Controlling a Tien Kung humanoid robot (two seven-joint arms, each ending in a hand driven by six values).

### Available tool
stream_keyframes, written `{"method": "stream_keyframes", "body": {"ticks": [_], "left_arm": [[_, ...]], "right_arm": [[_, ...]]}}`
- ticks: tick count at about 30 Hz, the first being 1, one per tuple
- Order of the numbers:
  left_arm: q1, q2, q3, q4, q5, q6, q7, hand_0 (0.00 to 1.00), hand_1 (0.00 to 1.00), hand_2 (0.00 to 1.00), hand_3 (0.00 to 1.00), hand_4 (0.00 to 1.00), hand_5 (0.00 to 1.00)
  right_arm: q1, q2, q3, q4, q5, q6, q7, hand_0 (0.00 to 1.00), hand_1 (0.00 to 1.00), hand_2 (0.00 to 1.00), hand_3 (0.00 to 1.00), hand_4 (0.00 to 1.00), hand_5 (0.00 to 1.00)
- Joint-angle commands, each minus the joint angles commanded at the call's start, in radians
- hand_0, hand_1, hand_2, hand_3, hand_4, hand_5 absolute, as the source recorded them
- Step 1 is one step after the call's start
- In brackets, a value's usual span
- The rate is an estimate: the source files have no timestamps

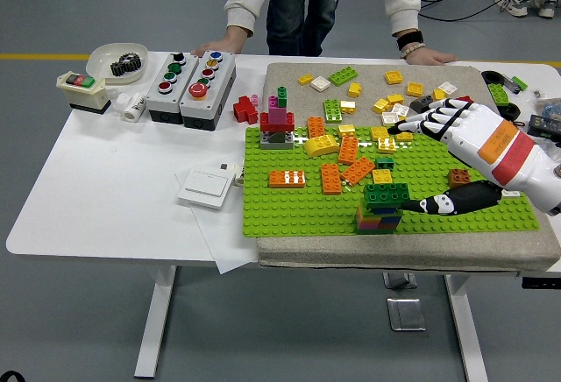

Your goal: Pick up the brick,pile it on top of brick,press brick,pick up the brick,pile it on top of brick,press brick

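A dark green brick [387,194] tops a short many-coloured stack [377,220] near the front edge of the green baseplate [289,211]. My right hand [425,165] hovers just right of the stack, open and holding nothing. Its fingers [431,117] are spread over the loose yellow bricks [386,145], and its black thumb [443,204] points at the stack without touching it. Several orange bricks [331,178] lie loose left of the stack. A brown brick [458,176] sits under the palm. My left arm is out of sight.
A red and magenta stack [278,123] stands at the plate's back left. Loose bricks litter the grey mat [368,80] behind. Button boxes [191,78], a bowl with a gear [117,60] and a white wall switch [206,187] lie left. A person's hands [427,55] rest on the far edge.
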Motion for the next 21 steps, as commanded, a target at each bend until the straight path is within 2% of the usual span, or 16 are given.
{"method": "stream_keyframes", "body": {"ticks": [9,21], "left_arm": [[0.006,0.001,-0.011,0.001,0.018,-0.004,0.003,0.667,0.724,0.732,0.587,0.669,0.662],[0.001,0.001,-0.001,0.001,0.004,-0.001,0.0,0.667,0.725,0.732,0.586,0.668,0.66]], "right_arm": [[-0.041,0.004,-0.013,0.039,-0.035,0.006,0.0,0.763,0.704,0.745,0.688,0.979,0.843],[-0.044,0.021,-0.068,0.019,-0.11,0.012,-0.018,0.761,0.698,0.737,0.668,0.967,0.833]]}}
